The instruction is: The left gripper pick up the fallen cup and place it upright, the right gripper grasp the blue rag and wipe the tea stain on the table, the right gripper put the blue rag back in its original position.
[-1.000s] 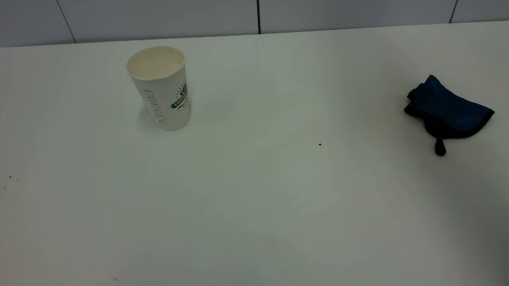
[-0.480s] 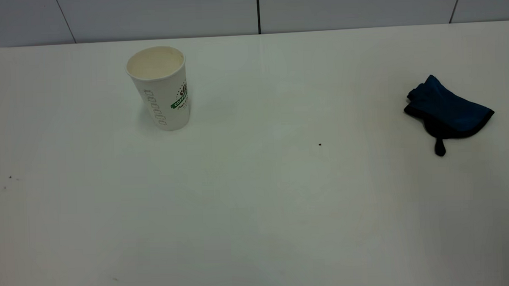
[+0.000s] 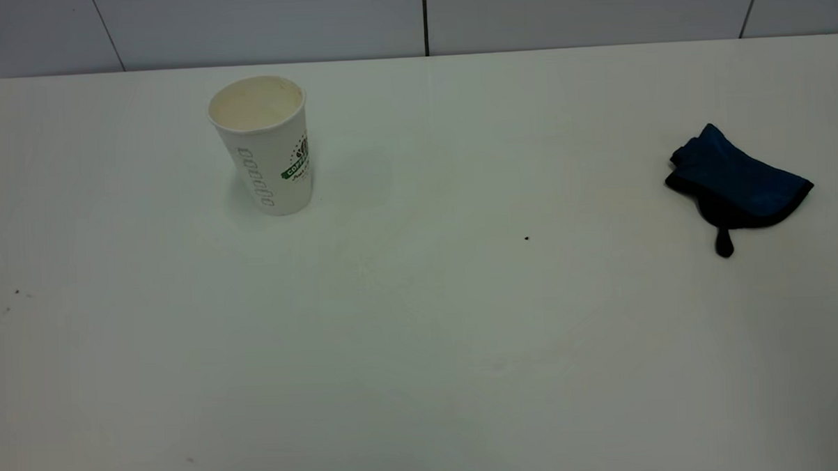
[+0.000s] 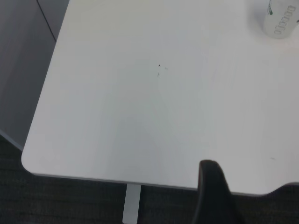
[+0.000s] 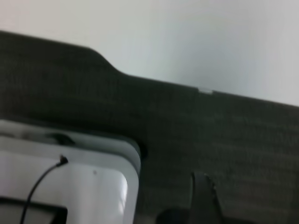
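The cup (image 3: 264, 142) is standing upright on the table (image 3: 423, 347), mouth up, at the far left, so the righting step looks done. It is also showing at the edge of the left wrist view (image 4: 280, 21). The blue rag (image 3: 736, 182) is lying crumpled at the right side of the table, loop tab pointing toward the near edge, well apart from the cup. That reads as its resting spot, with nothing touching it. No amber tea stain is showing anywhere on the table between them, only a tiny black speck (image 3: 526, 238) near the middle and a few specks at the left, so the wipe looks finished too, judging from the clean surface. All three steps appear complete, with both arms pulled off the work area.

The left gripper (image 4: 212, 196) is hanging over the table's near left edge, one dark finger showing, holding nothing; how far its jaws are spread, cannot tell. The right gripper (image 5: 203, 196) is sitting off the table over dark floor near a white box, one finger tip showing, nothing in it; jaw spread, cannot tell either
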You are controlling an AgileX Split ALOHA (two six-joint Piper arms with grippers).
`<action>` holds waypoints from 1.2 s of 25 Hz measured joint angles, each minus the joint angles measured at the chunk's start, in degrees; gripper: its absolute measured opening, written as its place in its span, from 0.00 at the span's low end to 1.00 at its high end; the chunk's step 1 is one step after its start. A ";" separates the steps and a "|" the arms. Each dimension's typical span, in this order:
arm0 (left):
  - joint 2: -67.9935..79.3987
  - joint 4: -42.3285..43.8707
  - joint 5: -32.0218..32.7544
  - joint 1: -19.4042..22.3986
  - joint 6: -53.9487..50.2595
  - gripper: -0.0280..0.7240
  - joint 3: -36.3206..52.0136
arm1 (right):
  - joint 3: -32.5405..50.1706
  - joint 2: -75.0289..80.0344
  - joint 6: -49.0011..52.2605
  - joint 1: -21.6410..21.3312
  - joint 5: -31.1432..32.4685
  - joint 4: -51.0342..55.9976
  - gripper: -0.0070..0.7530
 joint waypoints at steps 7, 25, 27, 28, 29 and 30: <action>0.00 0.00 0.00 0.00 0.00 0.66 0.00 | 0.45 -13.17 1.05 0.00 -0.89 0.25 0.71; 0.00 0.00 0.00 0.00 0.00 0.66 0.00 | 0.45 -36.99 1.16 -5.57 0.32 0.69 0.71; 0.00 0.00 0.00 0.00 0.00 0.66 0.00 | 0.45 -36.99 1.22 -4.99 0.32 0.69 0.71; 0.00 0.00 0.00 0.00 0.00 0.66 0.00 | 0.45 -36.99 1.28 -4.93 0.32 0.69 0.71; 0.00 0.00 0.00 0.00 0.00 0.66 0.00 | 0.45 -36.99 1.27 -4.93 0.32 0.69 0.71; 0.00 0.00 0.00 0.00 0.00 0.66 0.00 | 0.45 -36.99 1.27 -4.93 0.32 0.69 0.71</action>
